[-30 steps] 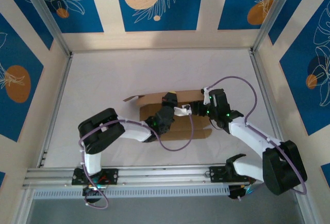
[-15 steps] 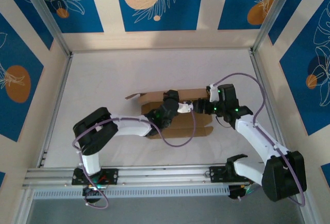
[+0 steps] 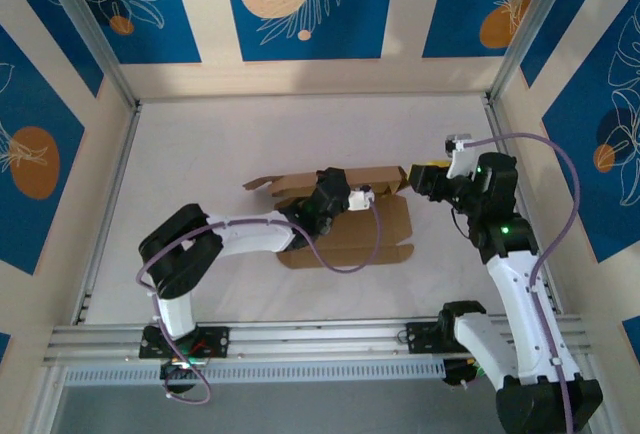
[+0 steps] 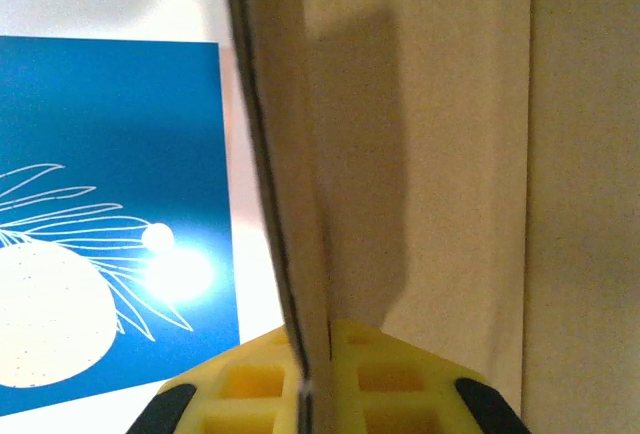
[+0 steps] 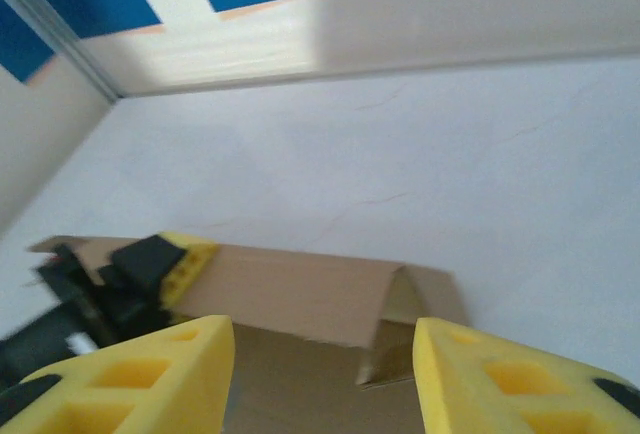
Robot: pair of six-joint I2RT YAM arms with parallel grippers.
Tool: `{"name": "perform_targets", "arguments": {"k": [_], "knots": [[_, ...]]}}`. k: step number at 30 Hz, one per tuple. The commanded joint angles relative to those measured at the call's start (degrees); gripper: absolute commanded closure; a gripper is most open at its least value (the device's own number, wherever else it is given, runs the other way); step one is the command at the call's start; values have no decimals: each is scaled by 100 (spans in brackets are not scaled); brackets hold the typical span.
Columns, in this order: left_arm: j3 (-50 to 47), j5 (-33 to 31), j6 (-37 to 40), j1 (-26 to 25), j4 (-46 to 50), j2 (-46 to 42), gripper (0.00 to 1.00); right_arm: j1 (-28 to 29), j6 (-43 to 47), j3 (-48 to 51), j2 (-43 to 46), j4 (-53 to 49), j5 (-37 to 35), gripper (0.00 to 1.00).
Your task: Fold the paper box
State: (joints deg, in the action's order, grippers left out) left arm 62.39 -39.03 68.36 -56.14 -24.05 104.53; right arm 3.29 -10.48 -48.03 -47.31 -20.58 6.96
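**Workpiece.** The paper box (image 3: 350,244) lies at the centre of the top view on the white table (image 3: 250,134). It is partly formed. The base panel is flat, the long back wall (image 3: 385,176) stands raised along its upper edge, and a loose flap (image 3: 258,184) projects at the upper left.

**Tools.** The left gripper (image 3: 335,197) is clamped on the back wall. In the left wrist view the wall's cut edge (image 4: 290,204) runs down into the yellow pads (image 4: 370,389), which are closed against it. The right gripper (image 3: 425,176) sits just beside the right end of the wall, jaws apart and holding nothing. In the right wrist view its fingers (image 5: 140,369) frame the folded end corner (image 5: 398,289).

**Probable faults.**
- Wall slip: a single pinch holds the wall upright. A sideways pull by the left arm may drag the thin board out of the pads, and the wall may then spring back down.
- Stray crease: twisting at the pinch point may bend the board away from its score line.
- Crushed corner: if the right gripper closes off target, it may flatten the end corner instead of turning it in.
- Sliding: nothing pins the base, so a push from the right may shift the whole sheet across the table.
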Motion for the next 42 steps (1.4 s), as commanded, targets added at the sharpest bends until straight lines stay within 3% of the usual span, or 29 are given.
{"name": "perform_targets", "arguments": {"k": [1, 3, 8, 17, 23, 31, 35, 42], "knots": [[25, 393, -95, 90, 882, 182, 100, -10, 1482, 469, -507, 311, -781, 45], [23, 405, -86, 116, 840, 195, 100, -37, 2001, 629, -737, 576, -780, 42], [-60, 351, -7, 156, 460, 258, 100, 31, 2702, 486, -1238, 608, 93, 40], [21, 302, -37, 174, 316, 384, 100, -661, 1740, 301, -1453, 845, 479, 30], [74, 324, -150, 184, 457, 349, 100, -748, 987, -423, -2337, 509, 1155, 36], [204, 194, -176, 216, 277, 473, 100, -609, 961, -266, -2449, 598, 976, 38], [294, 192, -141, 268, 274, 507, 100, -763, 898, -52, -2262, 943, 796, 47], [491, 298, -121, 382, 464, 543, 100, -777, 2145, -248, -2536, 637, 587, 53]]}}
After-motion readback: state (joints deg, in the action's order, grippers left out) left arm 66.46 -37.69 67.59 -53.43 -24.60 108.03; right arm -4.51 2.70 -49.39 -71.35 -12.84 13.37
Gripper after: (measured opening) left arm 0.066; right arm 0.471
